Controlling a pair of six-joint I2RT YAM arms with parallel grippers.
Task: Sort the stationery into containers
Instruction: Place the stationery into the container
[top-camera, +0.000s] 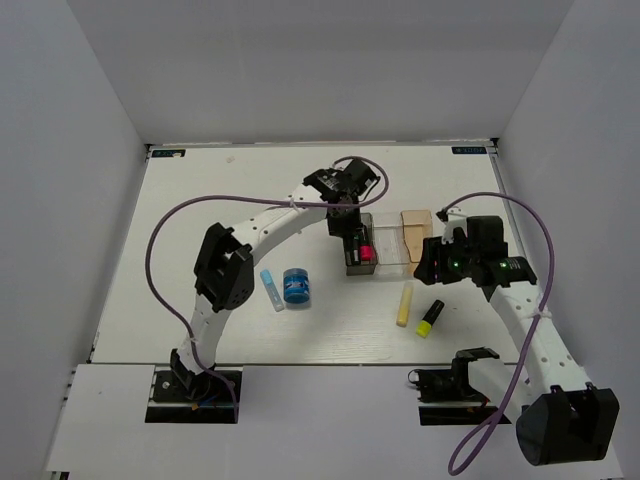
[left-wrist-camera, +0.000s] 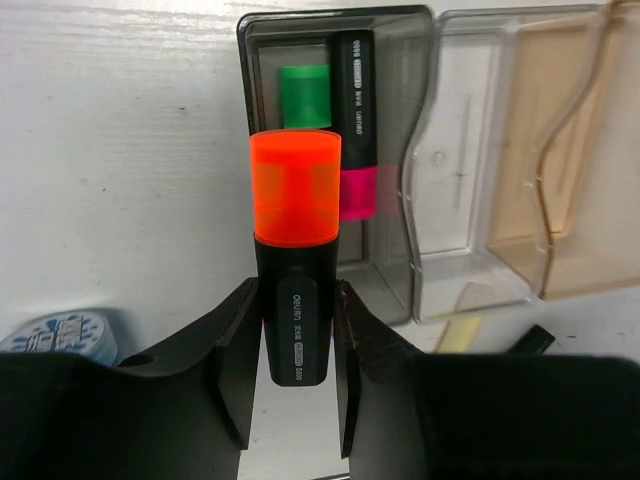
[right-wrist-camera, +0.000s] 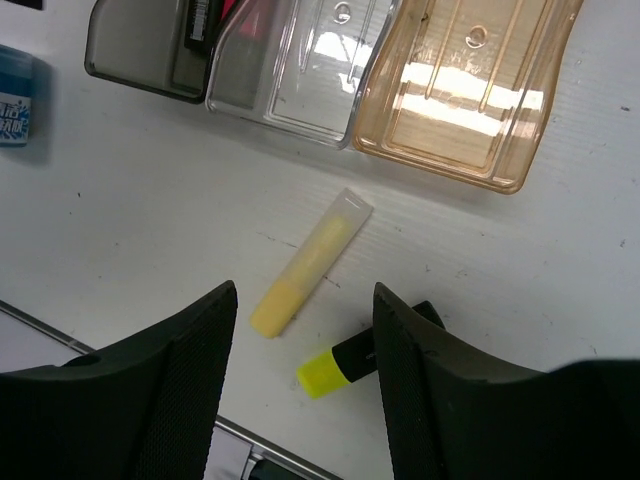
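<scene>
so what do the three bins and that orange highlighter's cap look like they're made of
Smoky grey bin, clear bin, tan-orange bin: likely thin moulded plastic, glossy and see-through. The table shows through them and light glares off their floors.
Orange highlighter: the cap is probably translucent glossy plastic, since darker shapes show faintly inside it.

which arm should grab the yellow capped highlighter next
Probably right. The right gripper is open well above the yellow-capped highlighter; the left gripper is shut on the orange-capped highlighter at the dark grey bin.
</scene>
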